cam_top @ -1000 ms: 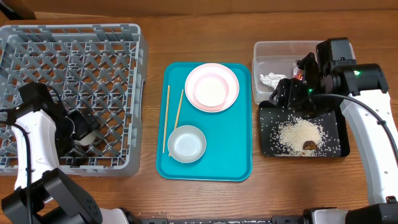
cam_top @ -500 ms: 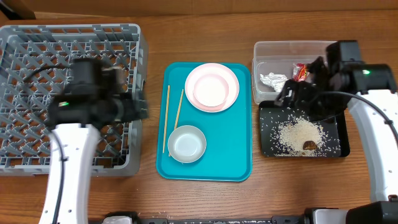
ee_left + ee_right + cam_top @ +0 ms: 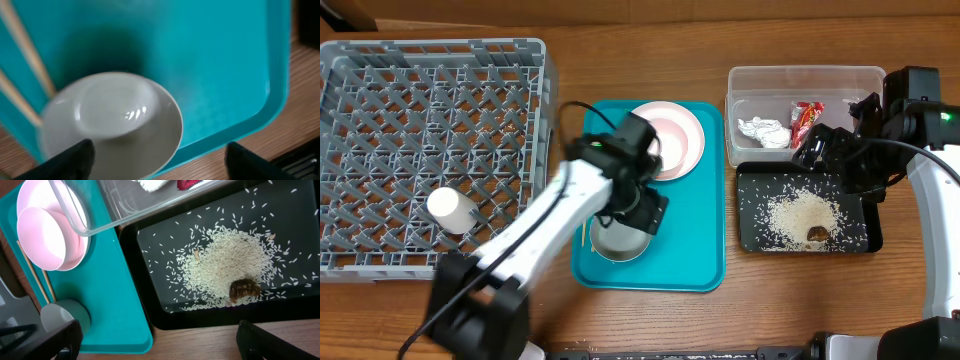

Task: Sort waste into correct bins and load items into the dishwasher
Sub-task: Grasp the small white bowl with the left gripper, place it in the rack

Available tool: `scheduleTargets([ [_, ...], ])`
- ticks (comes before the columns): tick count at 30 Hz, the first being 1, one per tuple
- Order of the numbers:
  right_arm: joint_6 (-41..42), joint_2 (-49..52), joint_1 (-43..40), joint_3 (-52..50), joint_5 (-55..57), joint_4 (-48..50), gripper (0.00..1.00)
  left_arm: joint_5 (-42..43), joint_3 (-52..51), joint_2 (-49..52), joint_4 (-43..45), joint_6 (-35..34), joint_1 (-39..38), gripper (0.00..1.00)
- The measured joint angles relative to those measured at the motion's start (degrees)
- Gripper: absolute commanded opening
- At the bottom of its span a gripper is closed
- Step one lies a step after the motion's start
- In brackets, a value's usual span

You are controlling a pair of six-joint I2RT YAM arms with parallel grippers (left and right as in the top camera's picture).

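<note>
My left gripper (image 3: 636, 213) is open and empty, hovering just above the grey metal bowl (image 3: 618, 240) on the teal tray (image 3: 690, 250). In the left wrist view the bowl (image 3: 110, 122) lies between the left gripper's (image 3: 160, 165) fingertips (image 3: 70, 160), mostly toward the left one. The two chopsticks (image 3: 590, 170) lie left of the bowl. The pinkish bowl (image 3: 660, 145) sits on the white plate (image 3: 692, 125). The white cup (image 3: 450, 208) lies in the grey rack (image 3: 440, 70). My right gripper (image 3: 835, 158) is open and empty above the black tray (image 3: 860, 215), which holds the rice (image 3: 798, 212) and the brown lump (image 3: 817, 234). The red wrapper (image 3: 805, 120) and the tissue (image 3: 763, 130) lie in the clear tub (image 3: 740, 80).
The right wrist view shows my right gripper (image 3: 160, 345), the rice (image 3: 235, 262), the lump (image 3: 244, 289), the tub's rim (image 3: 125, 212), the pink bowl (image 3: 47, 237) and the grey bowl (image 3: 65, 317). The left arm crosses the tray's left edge.
My left arm swung from the rack over to the grey bowl, leaving the white cup in the rack. My right gripper drew back to the right; the red wrapper now lies in the tub.
</note>
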Motion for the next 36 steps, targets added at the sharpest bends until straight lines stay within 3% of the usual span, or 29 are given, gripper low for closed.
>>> scheduleTargets([
  [10,0.0,0.0,0.0,0.0,0.0,-0.3,1.0,0.4,-0.4,12.4,0.1,-0.8,-3.5,0.05],
  [18,0.0,0.0,0.0,0.0,0.0,-0.7,1.0,-1.8,2.5,9.5,-4.7,-1.2,-2.9,0.04],
  [24,0.0,0.0,0.0,0.0,0.0,-0.9,1.0,-3.3,9.1,1.3,-7.9,-1.6,2.4,0.04],
  [30,0.0,0.0,0.0,0.0,0.0,-0.9,1.0,-4.0,15.7,-9.6,-7.8,-0.3,17.1,0.04],
  [36,0.0,0.0,0.0,0.0,0.0,-1.1,1.0,12.0,17.5,-10.6,-5.6,10.8,40.0,0.04],
])
